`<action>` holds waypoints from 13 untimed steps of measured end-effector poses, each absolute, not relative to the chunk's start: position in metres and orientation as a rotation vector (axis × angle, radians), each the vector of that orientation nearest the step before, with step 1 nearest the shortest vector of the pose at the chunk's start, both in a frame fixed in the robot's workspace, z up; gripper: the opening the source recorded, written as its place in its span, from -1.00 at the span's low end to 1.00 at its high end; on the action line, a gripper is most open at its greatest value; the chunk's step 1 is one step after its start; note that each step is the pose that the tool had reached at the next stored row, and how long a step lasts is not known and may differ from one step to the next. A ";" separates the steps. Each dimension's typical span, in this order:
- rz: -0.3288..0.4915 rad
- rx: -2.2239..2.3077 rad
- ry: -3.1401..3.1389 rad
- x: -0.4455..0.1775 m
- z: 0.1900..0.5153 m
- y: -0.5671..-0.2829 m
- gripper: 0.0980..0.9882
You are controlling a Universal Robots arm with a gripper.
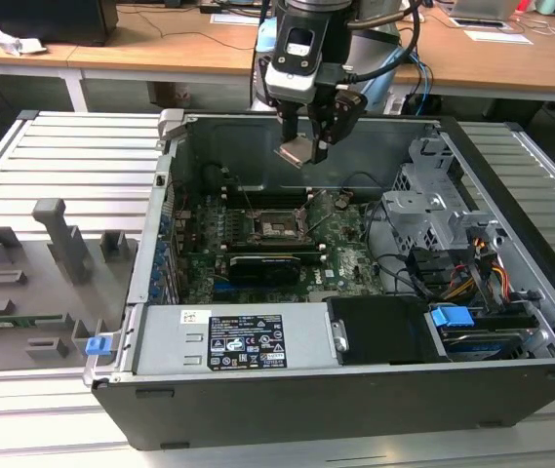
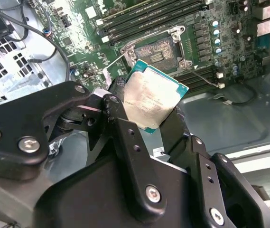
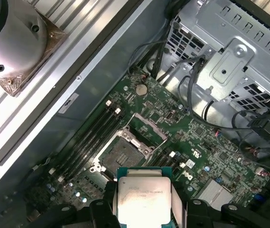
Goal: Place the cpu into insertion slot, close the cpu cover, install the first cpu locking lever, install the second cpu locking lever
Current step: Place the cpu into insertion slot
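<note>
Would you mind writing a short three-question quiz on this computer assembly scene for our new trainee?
1. True or false: the cpu already sits in the insertion slot.
2. The gripper is shut on: A) the cpu, B) a cable, C) nothing.
3. Fill in: in the exterior view, the gripper hangs ____ the green circuit board.
Key: 1 false; 2 A; 3 above.

Insertion slot (image 1: 279,226) seems clear above; drive cage (image 1: 431,200) stands nearby.
</note>
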State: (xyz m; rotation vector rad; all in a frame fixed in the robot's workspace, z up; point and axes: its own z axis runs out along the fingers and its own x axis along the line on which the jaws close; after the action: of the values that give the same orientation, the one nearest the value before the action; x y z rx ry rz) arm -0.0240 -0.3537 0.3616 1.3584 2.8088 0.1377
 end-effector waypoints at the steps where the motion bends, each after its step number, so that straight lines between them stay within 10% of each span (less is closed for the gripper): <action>1: 0.137 1.368 2.804 -0.024 0.362 -0.354 0.00; 13: 0.135 1.501 2.731 -0.024 0.361 -0.354 0.00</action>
State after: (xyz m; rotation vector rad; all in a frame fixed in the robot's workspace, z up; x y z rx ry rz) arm -0.0239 -0.3537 0.3609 1.5011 2.7310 0.1352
